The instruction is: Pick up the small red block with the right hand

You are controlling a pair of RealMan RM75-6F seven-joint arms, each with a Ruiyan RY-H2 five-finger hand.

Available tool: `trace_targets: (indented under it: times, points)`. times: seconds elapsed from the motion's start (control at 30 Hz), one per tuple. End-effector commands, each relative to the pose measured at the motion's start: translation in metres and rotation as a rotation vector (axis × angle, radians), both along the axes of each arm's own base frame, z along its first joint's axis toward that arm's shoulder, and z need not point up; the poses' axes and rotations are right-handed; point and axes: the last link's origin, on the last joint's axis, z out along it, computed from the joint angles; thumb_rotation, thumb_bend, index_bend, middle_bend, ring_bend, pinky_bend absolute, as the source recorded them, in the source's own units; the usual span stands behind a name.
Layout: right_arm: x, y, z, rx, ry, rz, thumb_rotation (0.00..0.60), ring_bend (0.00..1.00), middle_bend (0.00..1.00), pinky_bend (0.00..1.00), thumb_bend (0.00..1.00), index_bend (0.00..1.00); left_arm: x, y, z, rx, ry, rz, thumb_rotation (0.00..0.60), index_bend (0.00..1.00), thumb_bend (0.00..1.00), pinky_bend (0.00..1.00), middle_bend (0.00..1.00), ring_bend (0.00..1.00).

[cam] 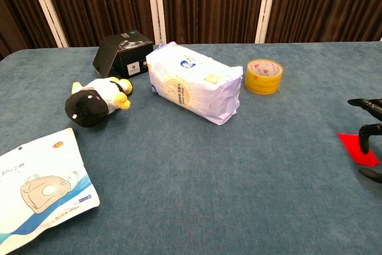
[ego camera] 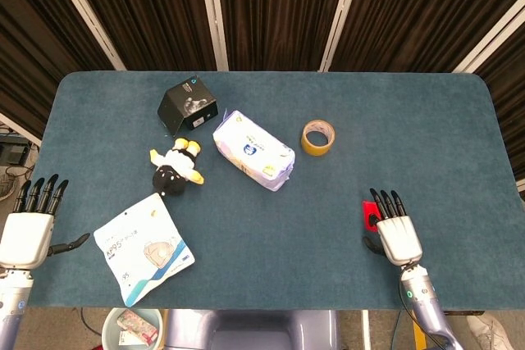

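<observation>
The small red block [ego camera: 368, 213] [cam: 356, 148] lies flat on the blue table, near its right front. My right hand [ego camera: 394, 231] is palm down at table level over the block's right side with its fingers [cam: 366, 138] close together, covering part of it in the head view. Nothing is held in that hand. In the chest view only its black fingertips show at the right edge. My left hand [ego camera: 27, 234] hangs open off the table's left front corner, fingers straight and empty.
A mask packet [ego camera: 143, 249] lies front left, a penguin plush [ego camera: 173, 169] behind it. A black box [ego camera: 188, 104], a white tissue pack [ego camera: 253, 150] and a yellow tape roll [ego camera: 317, 137] sit mid-table. A bin [ego camera: 131, 329] stands below the front edge.
</observation>
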Motion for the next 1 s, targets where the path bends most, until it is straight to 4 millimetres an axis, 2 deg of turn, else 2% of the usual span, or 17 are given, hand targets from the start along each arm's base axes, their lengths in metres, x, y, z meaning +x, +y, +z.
trace_targets:
  times: [0.03, 0.63, 0.87, 1.0]
  points:
    - [-0.003, -0.003, 0.0, 0.008, 0.001, -0.01, 0.6, 0.0, 0.0, 0.0, 0.25, 0.5, 0.0, 0.001, -0.001, -0.002, -0.001, 0.004, 0.296, 0.0, 0.0, 0.0, 0.0, 0.0]
    - [-0.011, -0.018, -0.003, 0.048, 0.015, -0.041, 0.6, 0.0, 0.0, 0.0, 0.25, 0.49, -0.004, 0.006, -0.005, -0.026, -0.019, 0.036, 0.297, 0.0, 0.0, 0.0, 0.0, 0.0]
    - [-0.015, -0.022, -0.001, 0.05, 0.024, -0.053, 0.6, 0.0, 0.0, 0.0, 0.25, 0.49, -0.005, 0.007, -0.007, -0.037, -0.022, 0.045, 0.346, 0.0, 0.0, 0.0, 0.0, 0.0]
    - [-0.016, -0.024, 0.0, 0.047, 0.028, -0.052, 0.6, 0.0, 0.0, 0.0, 0.26, 0.49, -0.005, 0.007, -0.008, -0.043, -0.019, 0.047, 0.349, 0.0, 0.0, 0.0, 0.0, 0.0]
